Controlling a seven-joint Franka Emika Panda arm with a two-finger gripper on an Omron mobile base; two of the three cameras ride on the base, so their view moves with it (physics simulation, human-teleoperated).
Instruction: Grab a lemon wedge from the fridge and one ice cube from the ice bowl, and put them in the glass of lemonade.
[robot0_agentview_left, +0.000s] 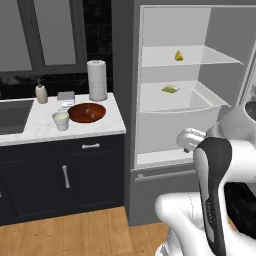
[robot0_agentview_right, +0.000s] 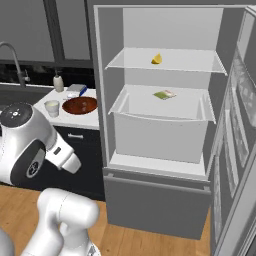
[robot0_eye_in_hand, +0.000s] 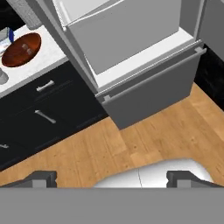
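So the fridge (robot0_agentview_right: 165, 125) is standing wide open with its white shelves showing; using it as the anchor for everything. The lemon wedge (robot0_agentview_right: 157, 59) is sitting on the top shelf inside the fridge, roughly mid-shelf, nothing touching it; one shelf below it there's a flat green-yellow packet (robot0_agentview_right: 165, 94) which is not what we want, so don't get fooled by the colour.

Just beside the fridge on its hinge-free side is the white counter (robot0_agentview_left: 35, 131); the ice bowl (robot0_agentview_left: 87, 113) sits there nearest the fridge, with the glass of lemonade (robot0_agentview_left: 61, 120) right next to the bowl on the far side from the fridge; a paper towel roll (robot0_agentview_left: 97, 80) stands behind the bowl.

The gripper (robot0_eye_in_hand: 111, 177) is spread wide, nothing between the fingers; it's low in front of the fridge and pointing down at the wooden floor (robot0_eye_in_hand: 131, 140) by the bottom drawer, so nowhere near the top shelf yet.

My take on doing this step well: lift the hand up to top-shelf height first, then go straight in over the shelf edge; the wedge is tiny, so centre the fingers on it and come down from above, not from the side where you'd just shove it toward the back wall; close gently and lift before pulling out so it clears the shelf lip.
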